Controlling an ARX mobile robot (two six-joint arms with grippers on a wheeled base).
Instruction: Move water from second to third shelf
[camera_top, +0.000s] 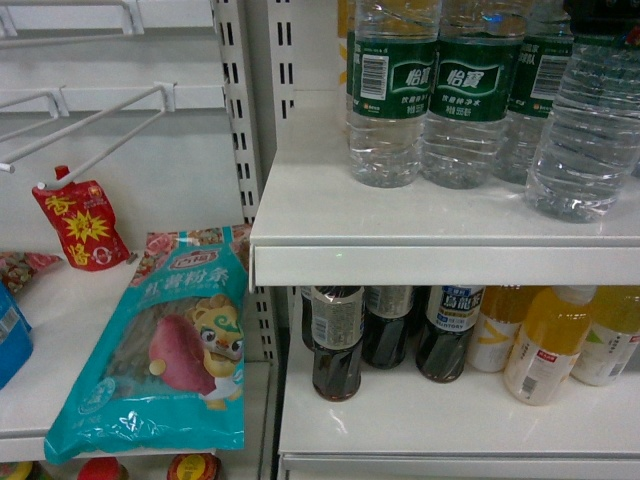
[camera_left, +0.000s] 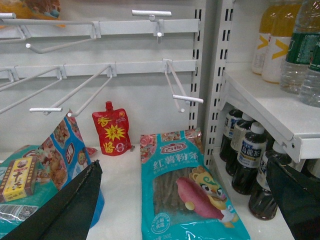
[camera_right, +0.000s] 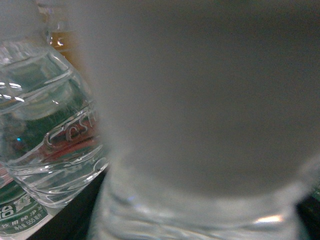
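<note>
Right at the shelf (camera_top: 440, 235) edge — water (camera_top: 585, 130), bottles crowding left.

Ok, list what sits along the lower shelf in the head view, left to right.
Cola bottle with the beige label → dark bottle behind it → dark bottle with the blue-and-white label → pale orange bottle → front orange juice bottle → yellowish bottle at the edge.

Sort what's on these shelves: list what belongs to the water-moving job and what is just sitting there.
Belongs to the job:
- clear ribbed plastic water bottles with green labels
- white shelf under them
- white shelf below

Just sitting there:
- dark bottles
- yellow juice bottles
- teal noodle packet
- red spouted pouch
</note>
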